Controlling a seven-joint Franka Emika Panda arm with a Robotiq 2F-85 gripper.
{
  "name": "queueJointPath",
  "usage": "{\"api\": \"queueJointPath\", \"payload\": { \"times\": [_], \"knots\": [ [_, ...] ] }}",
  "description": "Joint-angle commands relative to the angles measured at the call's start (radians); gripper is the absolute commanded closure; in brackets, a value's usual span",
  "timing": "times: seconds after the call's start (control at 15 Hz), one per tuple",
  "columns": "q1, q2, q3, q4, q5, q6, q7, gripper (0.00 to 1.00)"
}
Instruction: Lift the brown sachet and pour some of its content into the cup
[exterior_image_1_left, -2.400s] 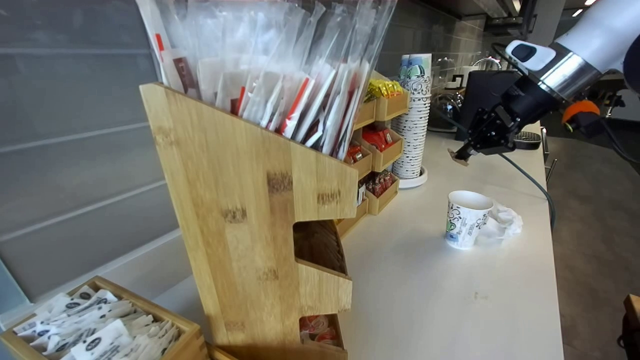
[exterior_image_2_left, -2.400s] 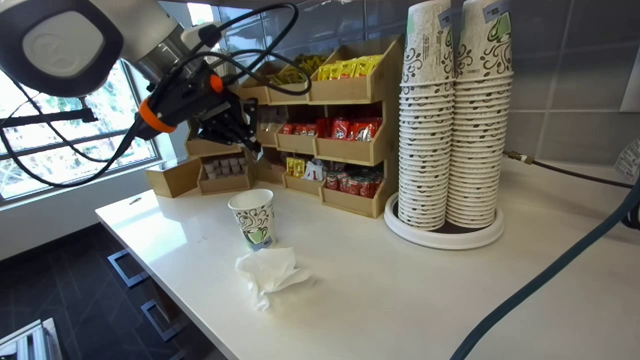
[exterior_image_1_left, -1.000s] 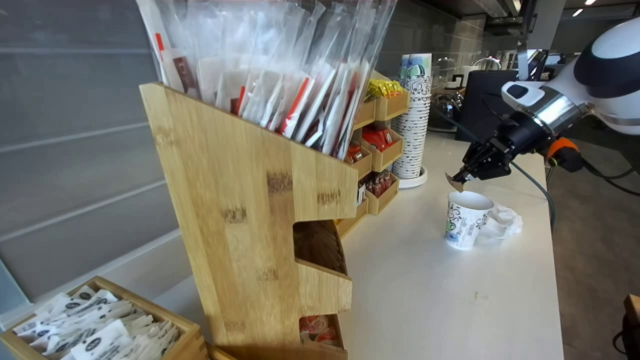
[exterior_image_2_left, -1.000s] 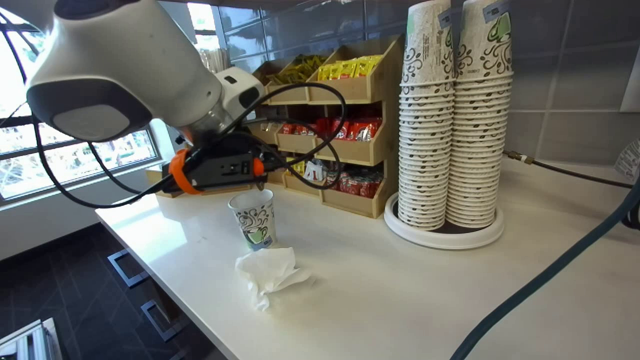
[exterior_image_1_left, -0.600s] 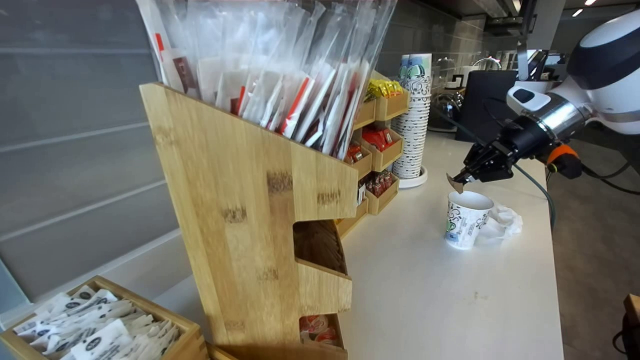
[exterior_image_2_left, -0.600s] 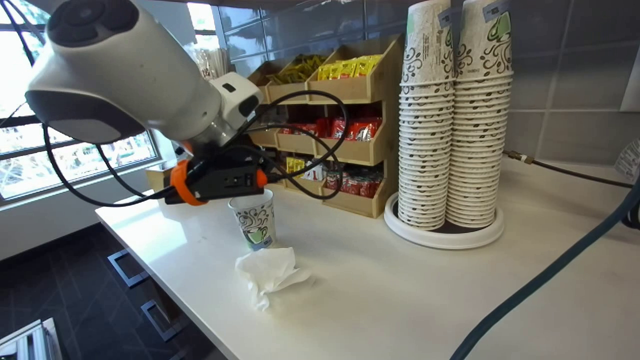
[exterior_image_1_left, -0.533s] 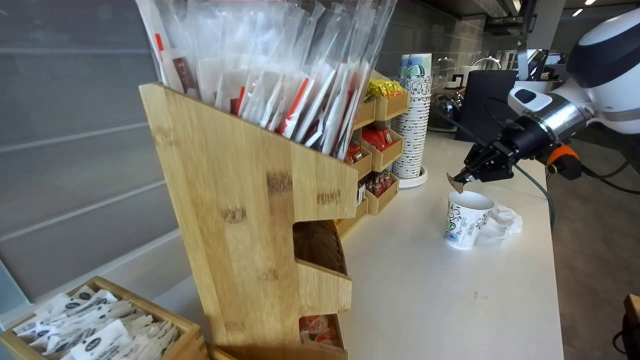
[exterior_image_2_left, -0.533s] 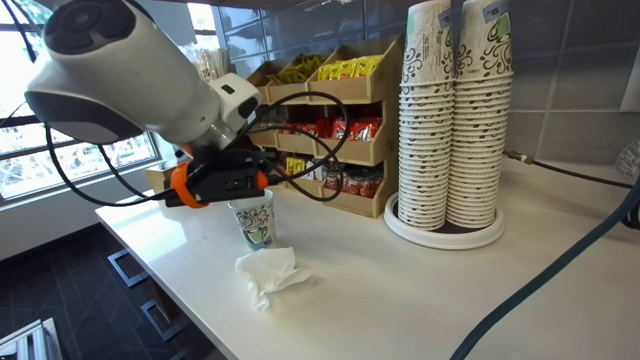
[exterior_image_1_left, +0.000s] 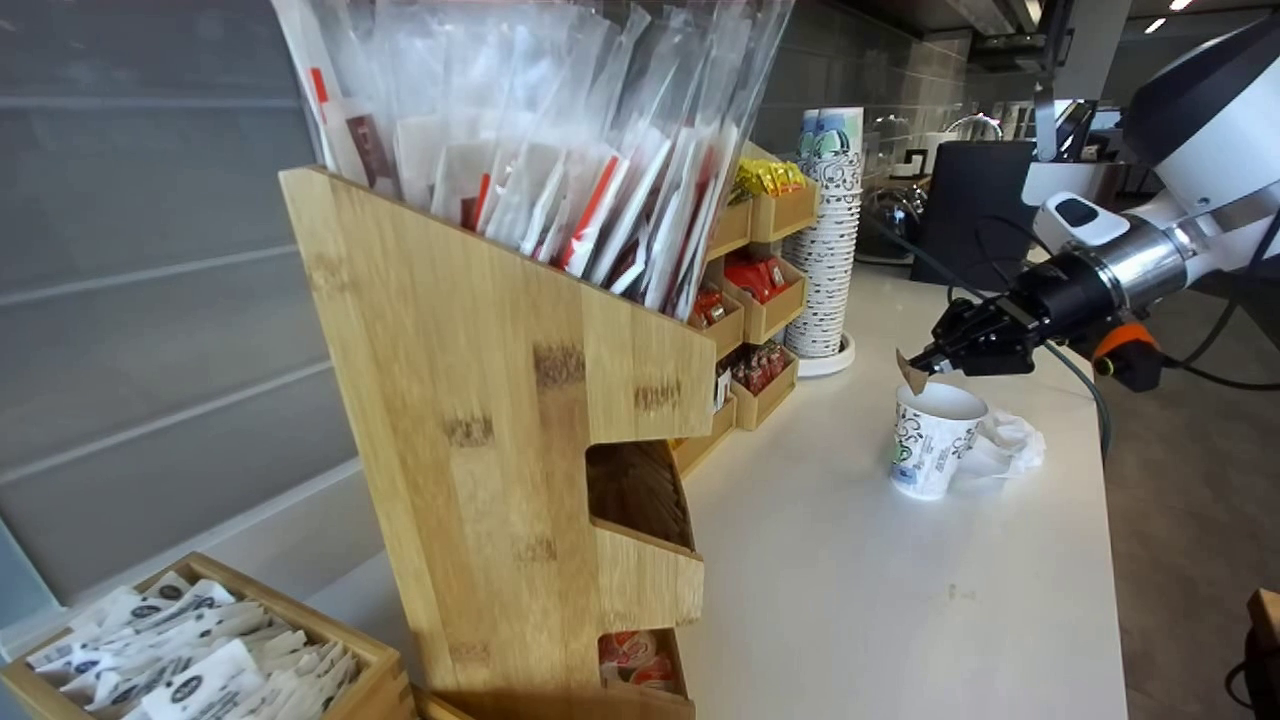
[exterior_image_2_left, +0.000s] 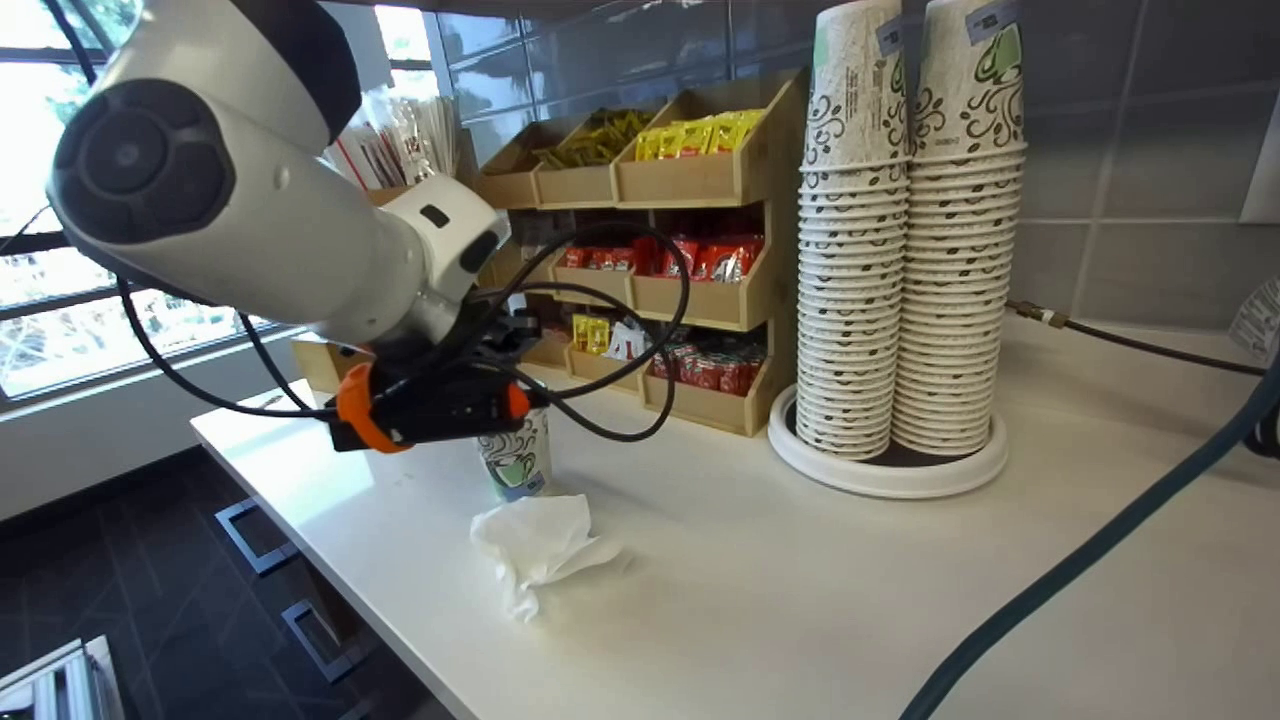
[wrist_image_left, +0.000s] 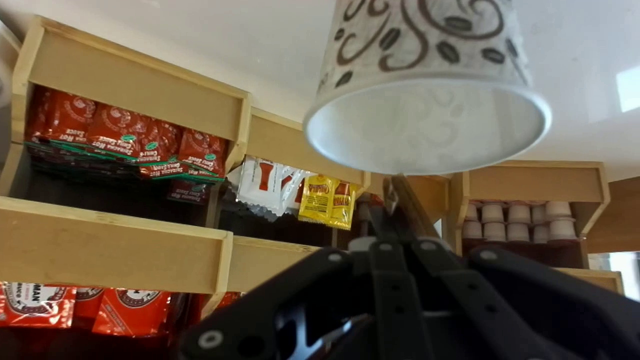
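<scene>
The cup is a white paper cup with dark swirls, upright on the counter in both exterior views (exterior_image_1_left: 930, 455) (exterior_image_2_left: 517, 465). Its open mouth faces the camera in the wrist view (wrist_image_left: 425, 55), which stands upside down. My gripper (exterior_image_1_left: 932, 362) is shut on the brown sachet (exterior_image_1_left: 912, 374), a small flat packet that juts out tilted from the fingertips. The sachet's lower end is at the cup's rim; I cannot tell whether it touches. In the wrist view my fingers (wrist_image_left: 397, 224) pinch the sachet (wrist_image_left: 411, 205). An exterior view hides the sachet and cup rim behind the arm.
A crumpled white tissue (exterior_image_2_left: 540, 545) lies beside the cup. The wooden rack (exterior_image_1_left: 500, 430) with red and yellow packets stands along the wall. Tall stacks of paper cups (exterior_image_2_left: 850, 300) stand in a white round tray (exterior_image_2_left: 890, 483). A dark hose (exterior_image_2_left: 1100, 545) crosses the counter. White sachets fill a wooden box (exterior_image_1_left: 375, 655).
My gripper has come down with the sachet from above and behind the cup to its rim. In the last half second it sank slightly and the wrist tilted more. The cup has not moved.
</scene>
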Motion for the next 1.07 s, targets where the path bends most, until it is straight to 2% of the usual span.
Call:
{"api": "queueJointPath", "payload": {
  "times": [0.0, 0.4, 1.0],
  "knots": [
    [-0.029, 0.038, 0.013, 0.000, 0.124, -0.059, -0.134, 1.00],
    [-0.050, 0.081, 0.023, -0.001, 0.188, -0.069, -0.193, 1.00],
    [-0.115, 0.059, 0.099, -0.001, 0.163, -0.066, -0.190, 1.00]
  ]
}}
